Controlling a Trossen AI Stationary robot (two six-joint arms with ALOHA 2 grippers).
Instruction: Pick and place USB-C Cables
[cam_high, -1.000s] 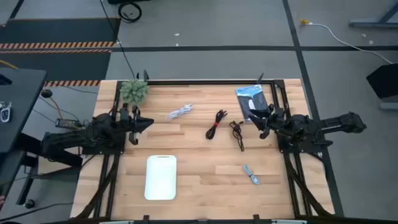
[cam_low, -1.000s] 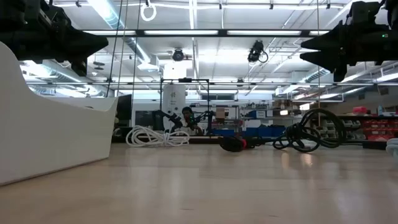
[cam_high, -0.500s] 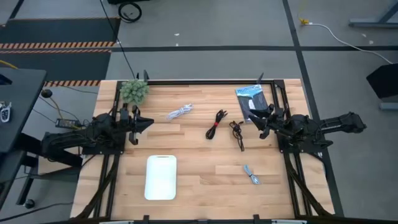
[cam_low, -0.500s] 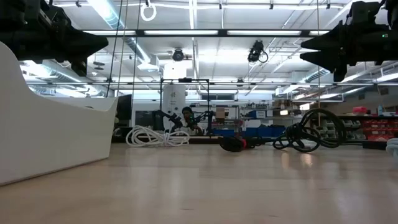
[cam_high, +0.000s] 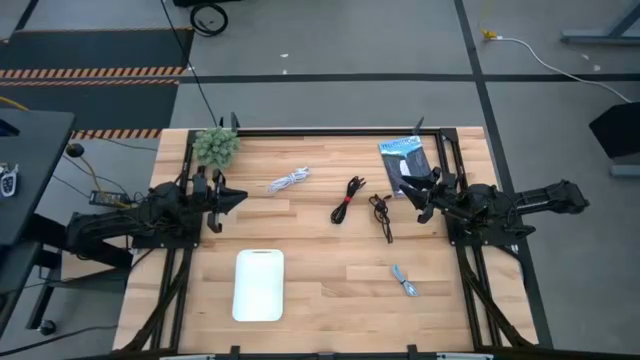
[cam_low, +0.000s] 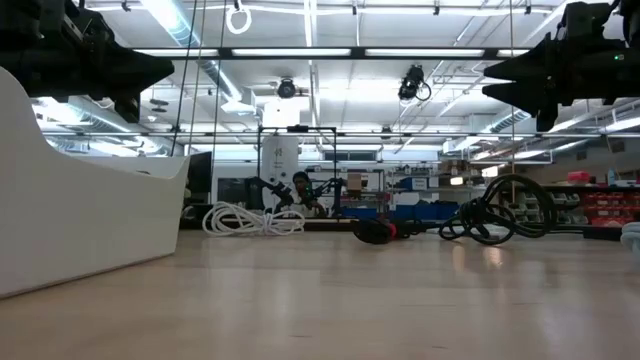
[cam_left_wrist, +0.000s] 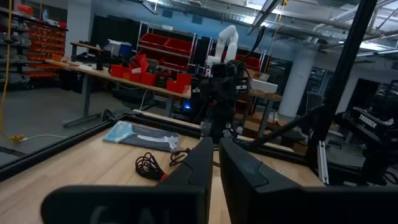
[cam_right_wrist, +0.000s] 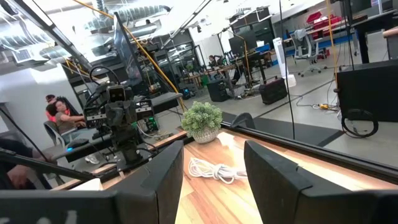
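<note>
**Cables on tabletop, both arms idle at the sides**

Cables all lie loose on the wooden tabletop (cam_high: 330, 280), none gripped. White-grey cable (cam_high: 288, 180) sits toward the far edge, left of centre, near the left arm. Black cable with red band (cam_high: 347, 199) lies about mid-table, stretched diagonally. Black cable (cam_high: 381, 214) is just beside it on the right, close to the right gripper but apart from it. Light blue-grey cable (cam_high: 404, 281) lies by itself nearer the front edge, right of centre, well apart from the others.

Left gripper (cam_high: 232, 200) hangs above the tabletop's left side, pointing inward; jaws nearly closed, only a thin slit between the fingers (cam_left_wrist: 249, 174) in its wrist view, holding nothing. Right gripper (cam_high: 412, 197) hangs above the right side, pointing inward toward the black cable; jaws spread apart, a wide gap between the fingers (cam_right_wrist: 273, 168) in its wrist view, holding nothing.

White tray (cam_high: 259, 284) sits front-left, showing no cable inside from above. Small green plant (cam_high: 216, 146) stands at the far-left corner. Flat blue-and-white packet (cam_high: 404, 155) lies at the far-right corner, partly under the right arm. A person (cam_right_wrist: 59, 112) sits in the room beyond the table, seen in the right wrist view.
</note>
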